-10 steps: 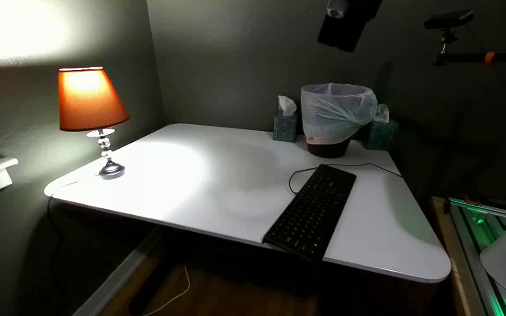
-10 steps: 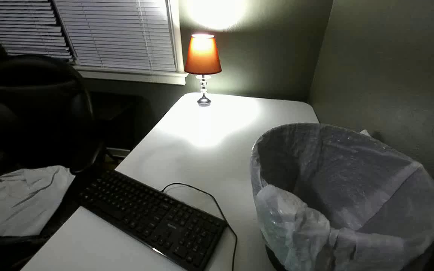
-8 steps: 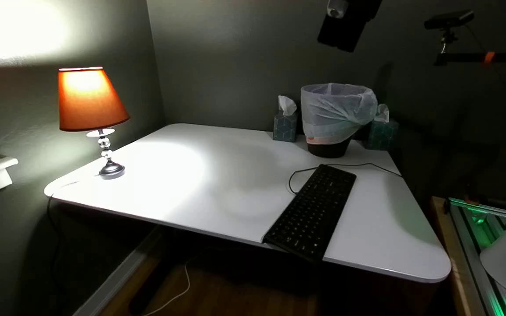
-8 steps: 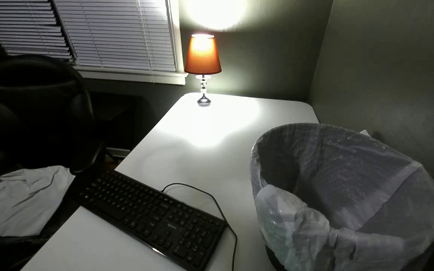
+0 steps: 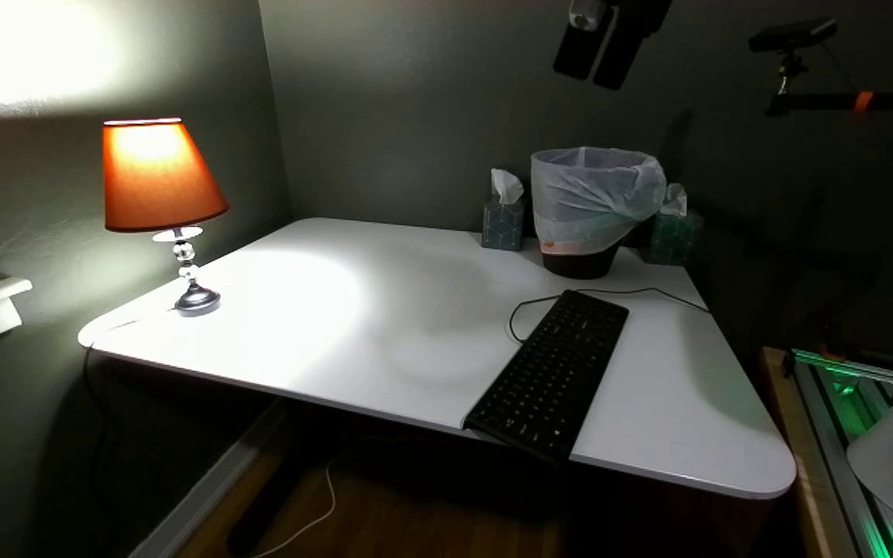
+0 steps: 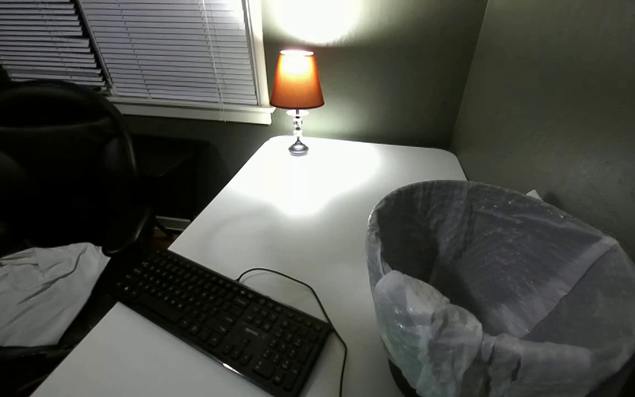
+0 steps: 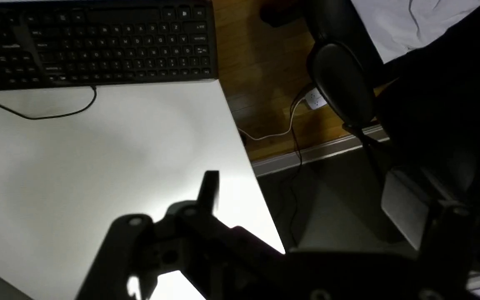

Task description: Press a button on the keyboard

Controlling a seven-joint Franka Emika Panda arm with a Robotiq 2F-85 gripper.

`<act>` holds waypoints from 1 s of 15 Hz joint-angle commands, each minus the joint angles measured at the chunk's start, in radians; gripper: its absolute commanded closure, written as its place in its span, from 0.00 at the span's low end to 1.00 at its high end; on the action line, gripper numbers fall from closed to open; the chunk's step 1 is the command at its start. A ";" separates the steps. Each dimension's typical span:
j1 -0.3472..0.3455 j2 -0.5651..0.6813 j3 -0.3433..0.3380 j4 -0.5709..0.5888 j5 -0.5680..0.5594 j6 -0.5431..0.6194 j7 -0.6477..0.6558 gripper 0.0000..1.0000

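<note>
The black keyboard (image 5: 551, 376) lies on the white table in both exterior views (image 6: 224, 320), its near end sticking out past the table edge. Its thin cable loops beside it. In the wrist view the keyboard (image 7: 140, 50) lies along the top left, its keys upside down and part of it cut off by the frame. My gripper (image 5: 592, 71) hangs high above the table at the top of an exterior view, well apart from the keyboard. In the wrist view the gripper (image 7: 308, 196) has its two fingers wide apart with nothing between them.
A lined trash bin (image 5: 594, 201) stands behind the keyboard, between two tissue boxes (image 5: 502, 225) (image 5: 675, 240). A lit orange lamp (image 5: 160, 178) stands at the table's far side. A black chair (image 6: 53, 165) is beside the table (image 5: 415, 310). A camera (image 5: 791, 35) sits on a bar.
In an exterior view my gripper's fingers looked joined before; now a gap shows between them, one finger having shifted slightly left. The keyboard has not moved.
</note>
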 commanded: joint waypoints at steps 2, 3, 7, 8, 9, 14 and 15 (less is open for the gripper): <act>-0.076 -0.074 -0.033 -0.101 -0.010 0.098 0.097 0.00; -0.093 -0.086 -0.044 -0.119 -0.003 0.115 0.115 0.00; -0.171 -0.127 -0.098 -0.197 0.015 0.137 0.189 0.00; -0.191 -0.136 -0.114 -0.214 0.016 0.139 0.207 0.00; -0.210 -0.144 -0.132 -0.228 0.019 0.138 0.221 0.00; -0.317 -0.155 -0.213 -0.279 0.012 0.141 0.273 0.00; -0.334 -0.150 -0.227 -0.284 0.014 0.138 0.278 0.00</act>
